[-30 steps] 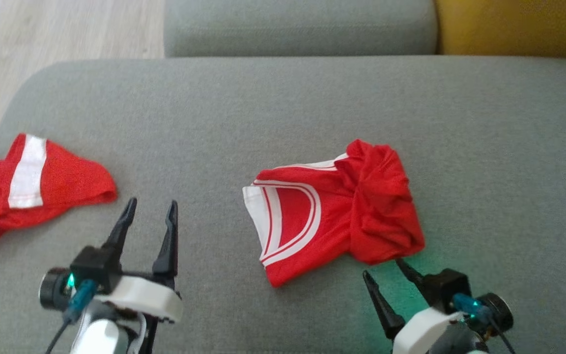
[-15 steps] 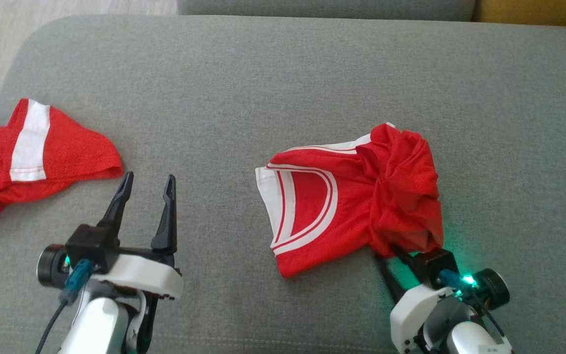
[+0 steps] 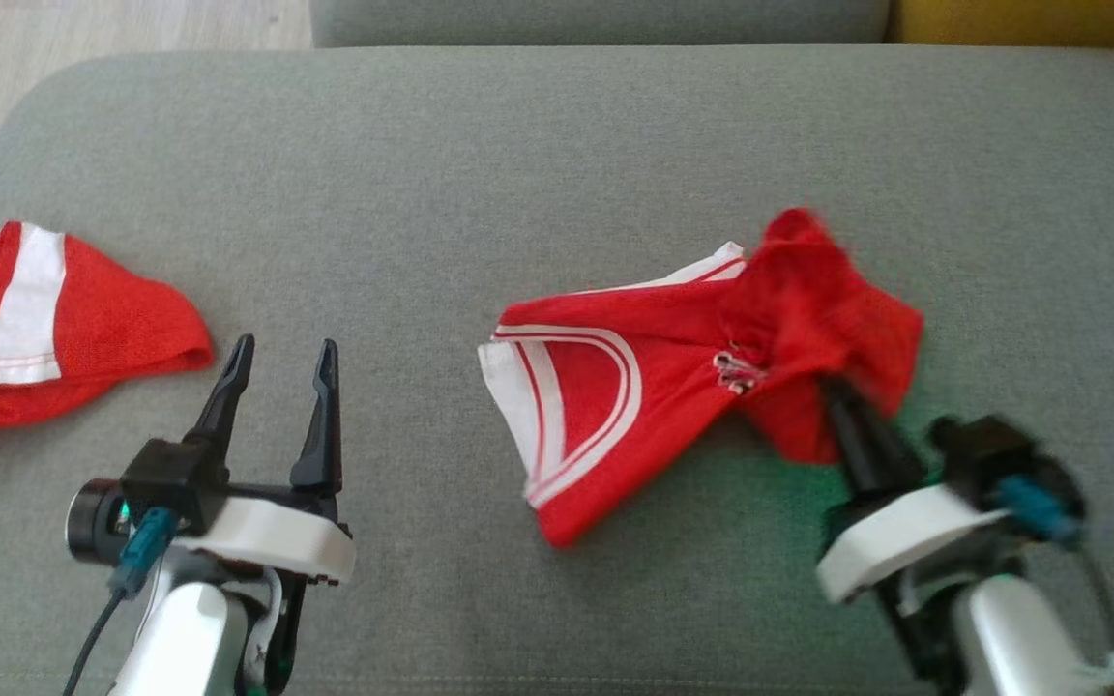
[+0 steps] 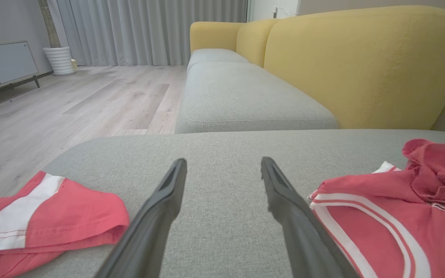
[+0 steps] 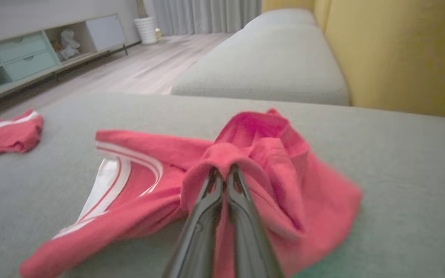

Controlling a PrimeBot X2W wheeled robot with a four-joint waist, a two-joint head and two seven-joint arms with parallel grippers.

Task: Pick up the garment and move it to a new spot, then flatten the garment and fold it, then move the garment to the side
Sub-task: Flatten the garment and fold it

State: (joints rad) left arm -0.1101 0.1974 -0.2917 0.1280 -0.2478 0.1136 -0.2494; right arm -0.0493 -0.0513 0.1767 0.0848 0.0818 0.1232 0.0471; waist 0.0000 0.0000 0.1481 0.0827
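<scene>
The garment (image 3: 615, 387), a red top with white trim, lies crumpled right of centre on the grey seat cushion (image 3: 422, 174). My right gripper (image 3: 833, 391) is shut on its bunched right end, which is pulled up off the cushion; the fingertips are buried in the fabric. In the right wrist view the closed gripper (image 5: 222, 172) pinches a fold of the garment (image 5: 141, 193), which drapes over both fingers. My left gripper (image 3: 281, 353) stands open above bare cushion at the lower left, to the left of the garment (image 4: 381, 216) and holding nothing.
A second red cloth with a white stripe (image 3: 44, 329) lies at the cushion's left edge, close to the left gripper. Wooden floor (image 3: 83, 29) lies beyond that edge. A yellow backrest (image 4: 361, 65) and another grey seat (image 4: 245, 96) stand behind.
My right gripper went from open beside the garment to shut on its bunched end and has drawn that end up and rightward. The head camera shifted. The left gripper stayed open.
</scene>
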